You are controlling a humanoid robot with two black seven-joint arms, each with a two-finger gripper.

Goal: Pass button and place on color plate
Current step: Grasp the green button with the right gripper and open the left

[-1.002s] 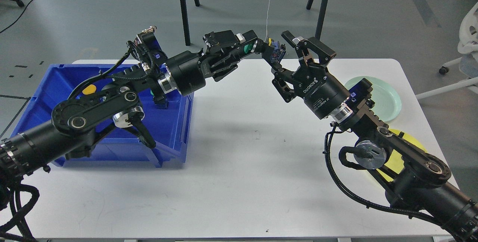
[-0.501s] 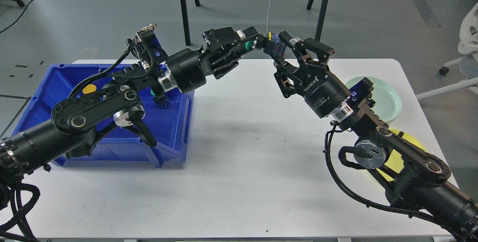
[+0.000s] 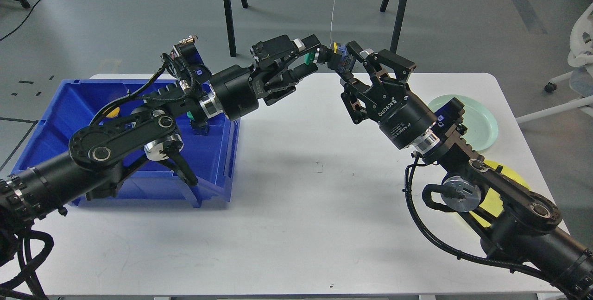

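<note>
**Button between the two grippers above the table's far edge**

Head view only. Left gripper (image 3: pixel 309 54) raised over the far middle of the white table (image 3: pixel 296 207), fingers opened around the green-capped end of the button (image 3: pixel 331 55). Button lying roughly level, green cap toward the left, blue and black body toward the right, a small yellow patch on top. Right gripper (image 3: pixel 356 61) meeting it from the opposite side, fingers set around the blue end; whether clamped tight or merely around it, cannot tell from here. Both arms arched up and inward, wrists high, button well clear of the tabletop.

Blue bin (image 3: pixel 60 105) on the table's left, partly hidden behind the left arm, with a yellow piece (image 3: pixel 110 111) and a green-topped blue one (image 3: pixel 198 123) visible inside. Pale green plate (image 3: pixel 482 119) near the right far corner, partly covered by the right wrist. Yellow plate (image 3: pixel 519 180) just nearer, mostly hidden beneath the right forearm. Both plates well apart from the button.
</note>
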